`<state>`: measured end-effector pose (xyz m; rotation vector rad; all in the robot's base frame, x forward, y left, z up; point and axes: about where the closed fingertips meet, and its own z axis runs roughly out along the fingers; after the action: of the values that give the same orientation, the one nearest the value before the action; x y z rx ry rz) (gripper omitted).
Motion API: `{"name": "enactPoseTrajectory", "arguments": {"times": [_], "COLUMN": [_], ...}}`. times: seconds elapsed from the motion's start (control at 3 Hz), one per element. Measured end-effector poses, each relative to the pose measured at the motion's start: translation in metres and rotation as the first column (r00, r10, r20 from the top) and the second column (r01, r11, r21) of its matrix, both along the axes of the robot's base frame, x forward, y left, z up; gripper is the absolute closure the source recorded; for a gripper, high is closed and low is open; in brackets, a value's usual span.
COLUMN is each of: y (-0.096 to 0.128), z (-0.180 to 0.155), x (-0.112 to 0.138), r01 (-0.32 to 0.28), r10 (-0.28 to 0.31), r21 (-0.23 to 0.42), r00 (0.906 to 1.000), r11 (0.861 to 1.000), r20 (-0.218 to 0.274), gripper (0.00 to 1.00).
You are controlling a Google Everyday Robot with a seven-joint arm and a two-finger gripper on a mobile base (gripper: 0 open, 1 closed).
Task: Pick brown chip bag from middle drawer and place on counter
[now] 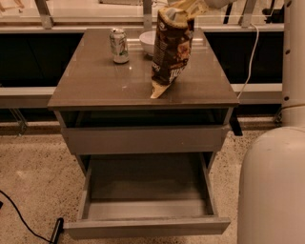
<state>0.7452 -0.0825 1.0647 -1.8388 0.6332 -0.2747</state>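
Claw [189, 7] sat at the very top edge of the view, above the back right part of the counter [95, 83], and it was open at the upper end of the chip bag [170, 52]. Only its pale lower part showed; the rest was cut off by the frame. The chip bag was almost upright, leaning a little to the right at the top, with its cream lower corner touching the glossy counter near the front edge, right of centre. Behind the bag, a white bowl [148, 42] stood partly hidden by it, and a soda can [119, 45] stood upright to the left of the bowl, well apart from the bag.

Below the counter, the top drawer [143, 139] was pushed nearly shut, with a dark gap above its front. The drawer [143, 226] under it was pulled far out, its flat gray bottom bare. A white rounded robot body [271, 190] filled the lower right corner. A black cable [24, 221] lay on the speckled floor [33, 176] at lower left, and a white cord [250, 52] hung down at the right of the cabinet.
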Motion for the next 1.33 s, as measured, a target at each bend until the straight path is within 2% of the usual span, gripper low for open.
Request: {"name": "enactPoseTrajectory", "arguments": {"times": [0.33, 0.67, 1.0, 1.33], "y": [0.002, 0.002, -0.01, -0.029], "z": [-0.001, -0.001, -0.014, -0.038], "x": [0.001, 0.001, 0.001, 0.004], "r01": [-0.003, -0.003, -0.01, -0.014], "r10": [0.003, 0.003, 0.013, 0.029], "r21": [0.0, 0.0, -0.093, -0.224], "r00": [1.0, 1.0, 0.9993, 0.9977], "r11": [1.0, 1.0, 0.996, 0.975], "r20": [-0.002, -0.002, 0.034, 0.062], "gripper": [0.0, 0.0, 0.0, 0.0]}}
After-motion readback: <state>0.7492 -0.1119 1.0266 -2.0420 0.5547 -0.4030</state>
